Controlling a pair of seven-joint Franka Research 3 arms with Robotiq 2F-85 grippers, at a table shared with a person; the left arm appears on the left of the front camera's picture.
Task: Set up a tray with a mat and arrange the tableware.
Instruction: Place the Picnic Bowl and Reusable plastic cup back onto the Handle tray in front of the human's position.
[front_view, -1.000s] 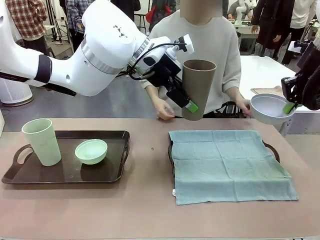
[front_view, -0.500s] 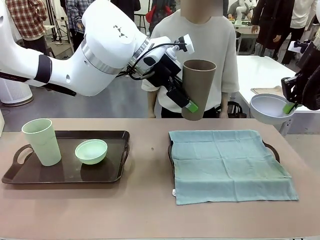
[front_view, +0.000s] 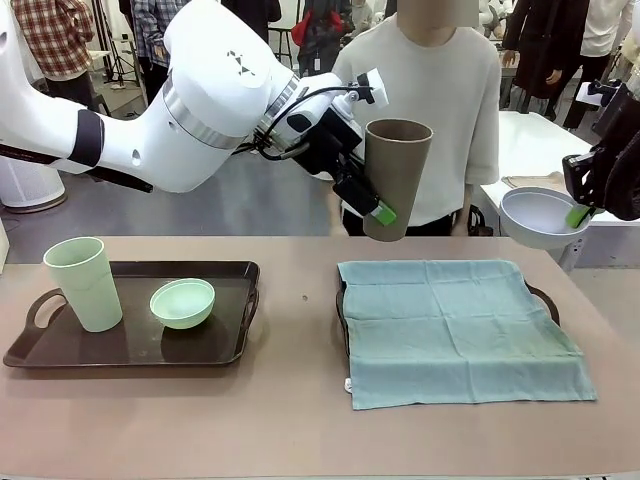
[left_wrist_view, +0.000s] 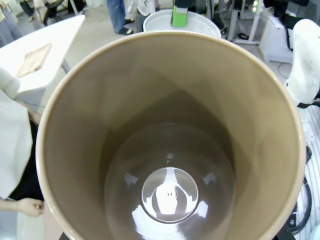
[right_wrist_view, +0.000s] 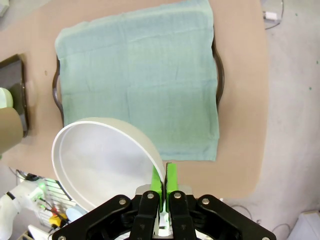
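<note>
Glossy brown cup clamped by left gripper; right gripper pinches white bowl rim.

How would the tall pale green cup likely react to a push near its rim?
The pale green cup stands tall on a narrower base, so it would probably tip rather than slide. It looks like thin, plain plastic, so likely light.

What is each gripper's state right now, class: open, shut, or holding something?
Left gripper: shut on the brown cup, held aloft.
Right gripper: shut on the white bowl, at its rim.
</note>
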